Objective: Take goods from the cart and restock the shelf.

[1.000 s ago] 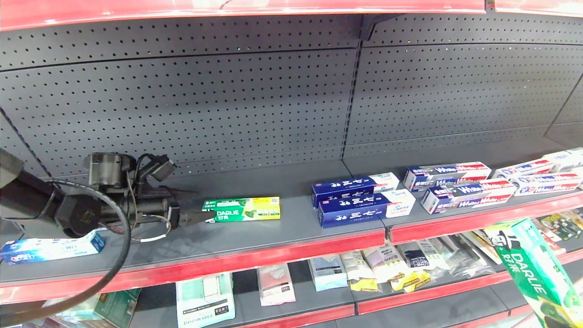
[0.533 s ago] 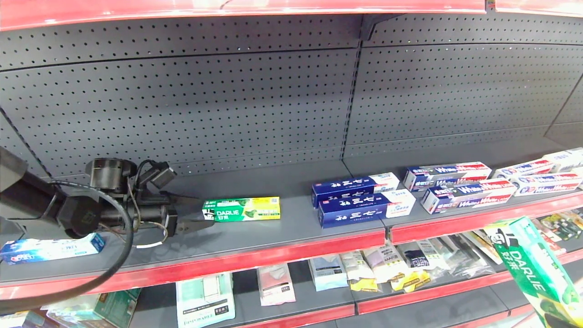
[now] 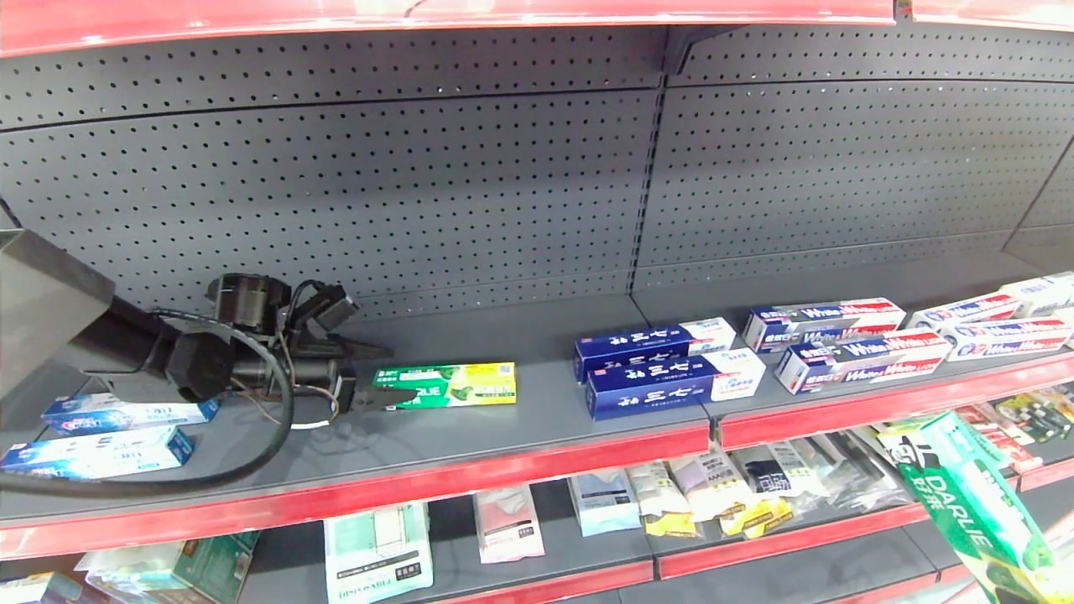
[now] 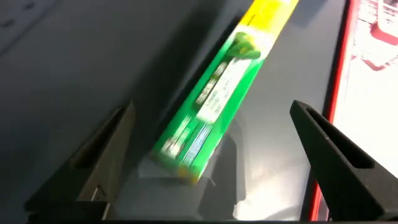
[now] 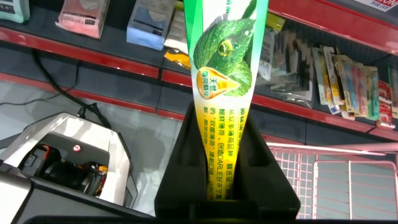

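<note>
Green toothpaste box (image 3: 445, 385) is lying between the left gripper's (image 3: 398, 372) released jaws, risking a three-o'clock shove; right gripper (image 5: 227, 155) is clenching a second box (image 5: 227, 74).

Bare shelf (image 3: 545, 415) lies between the green box (image 3: 457, 384) and the dark blue boxes (image 3: 663, 369), and behind them to the pegboard (image 3: 419, 210), while the left gripper (image 3: 401, 371), fingers spread, blocks the green box's left end.

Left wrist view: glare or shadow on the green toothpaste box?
Left wrist view: no glare on the green toothpaste box, dark shadow on the shelf alongside it, washed-out white past the red lip. Head view: glare streaks along the upper red shelf edge.
</note>
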